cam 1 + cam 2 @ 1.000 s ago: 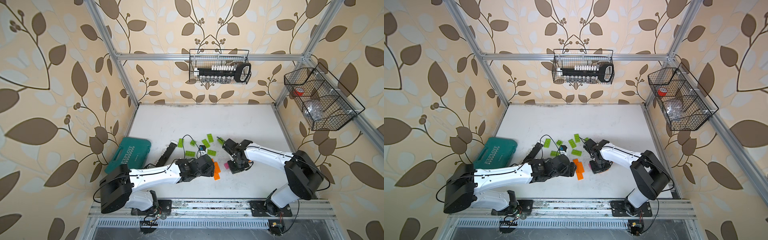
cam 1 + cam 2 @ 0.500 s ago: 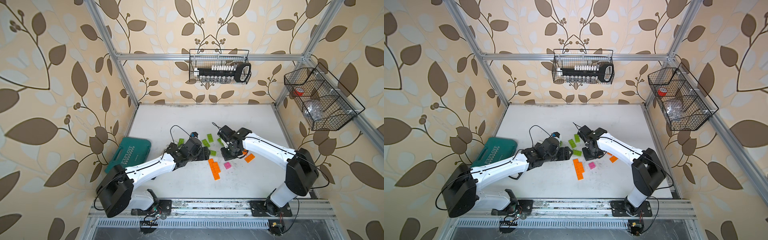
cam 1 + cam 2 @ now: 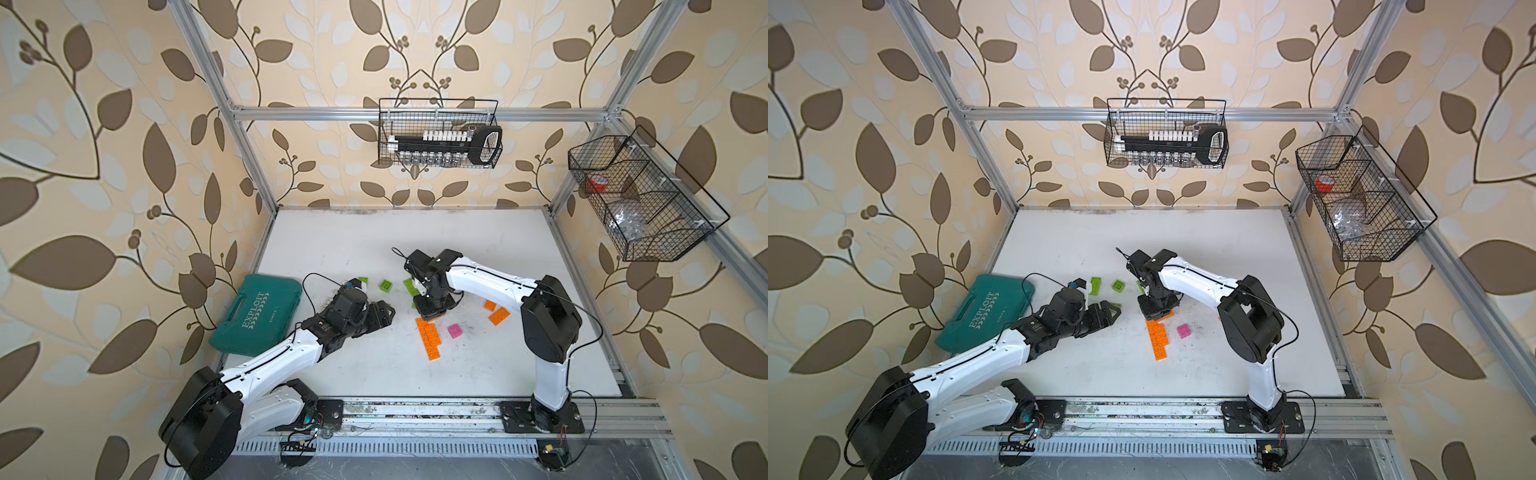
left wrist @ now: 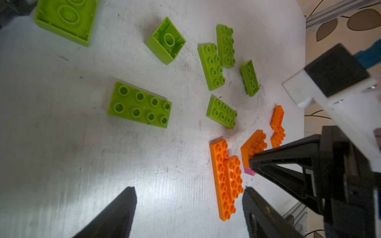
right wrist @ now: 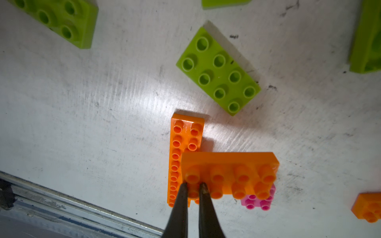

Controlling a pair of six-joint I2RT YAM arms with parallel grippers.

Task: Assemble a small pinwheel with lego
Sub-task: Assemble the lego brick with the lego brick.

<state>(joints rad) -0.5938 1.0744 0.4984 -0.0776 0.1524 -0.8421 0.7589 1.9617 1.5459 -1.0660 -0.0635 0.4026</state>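
Observation:
My right gripper (image 5: 193, 186) is shut on the end stud of an orange lego brick (image 5: 229, 175). It holds the brick just above the far end of three orange lego bricks (image 3: 430, 338) that lie together on the table. A pink square brick (image 3: 454, 331) lies just right of that group. My left gripper (image 4: 188, 195) is open and empty, low over the table left of the group (image 4: 225, 177). Several lime-green bricks (image 4: 140, 105) lie scattered beyond it, and a green square one (image 3: 386, 286) lies upside down. Two more orange bricks (image 3: 496, 313) lie farther right.
A teal tool case (image 3: 255, 313) lies at the table's left edge beside my left arm. Wire baskets (image 3: 440, 139) hang on the back wall and the right wall, above the table. The aluminium rail (image 5: 82, 208) runs along the front edge.
My left gripper has drawn back to the left, away from the orange group, and opened wider. My right gripper has moved left to the group's far end.

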